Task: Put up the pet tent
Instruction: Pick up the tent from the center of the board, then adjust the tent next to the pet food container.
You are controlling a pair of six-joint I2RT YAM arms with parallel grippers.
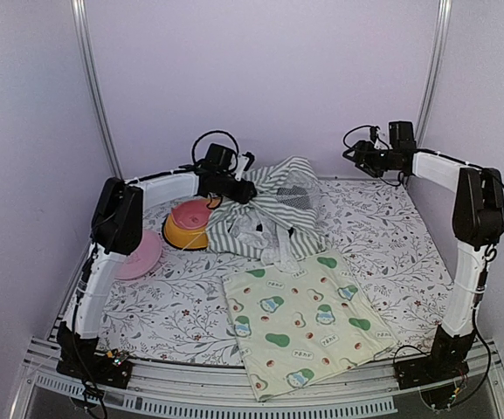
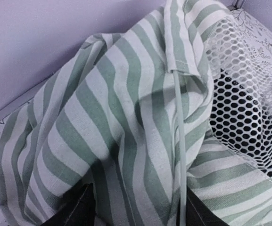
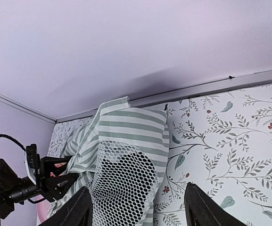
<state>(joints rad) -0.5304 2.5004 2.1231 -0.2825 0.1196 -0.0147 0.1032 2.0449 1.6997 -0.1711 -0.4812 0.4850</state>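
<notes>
Tent (image 2: 126, 132) edge sits inside left tool (image 2: 138, 212), grip unclear; right tool (image 3: 138, 202) open, well apart.

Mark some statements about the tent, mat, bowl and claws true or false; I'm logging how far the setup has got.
1. The tent stands fully upright. False: it lies in a crumpled heap at the back of the table.
2. The mat lies in front of the tent, nearer the arm bases. True.
3. The right claw grips the tent. False: it is open, off to the tent's right, with nothing between its fingers.
4. The bowl sits just left of the tent. True.
5. Striped fabric and a thin pole lie between the fingers of the left claw. True.
</notes>
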